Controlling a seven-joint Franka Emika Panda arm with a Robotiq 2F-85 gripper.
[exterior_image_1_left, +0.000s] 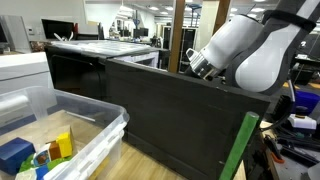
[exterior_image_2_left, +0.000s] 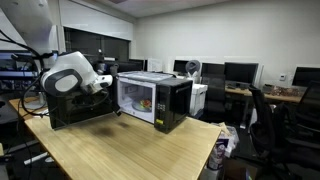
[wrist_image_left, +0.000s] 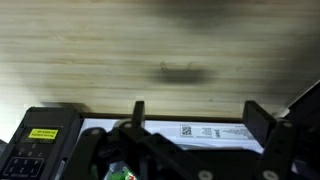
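My gripper (wrist_image_left: 200, 116) is open, its two black fingers (wrist_image_left: 262, 120) standing wide apart with nothing between them. Below it in the wrist view runs a white label strip (wrist_image_left: 190, 131) with a barcode, on a black appliance edge. A keypad with a yellow sticker (wrist_image_left: 40, 134) lies at the lower left, and wood table (wrist_image_left: 160, 45) fills the top. In an exterior view the gripper (exterior_image_2_left: 101, 83) hovers beside the lower left corner of a black microwave (exterior_image_2_left: 172, 105), next to a large black panel (exterior_image_2_left: 80, 112). That gripper (exterior_image_1_left: 201, 65) also shows just behind the panel's top edge (exterior_image_1_left: 170, 75).
A clear plastic bin (exterior_image_1_left: 95, 140) with coloured toy blocks stands in front of the black panel. The microwave's lit inside (exterior_image_2_left: 140, 100) shows coloured items. Office chairs (exterior_image_2_left: 270, 120) and desks with monitors stand behind the wooden table (exterior_image_2_left: 130, 155). A green edge (exterior_image_1_left: 238, 150) rises near the panel.
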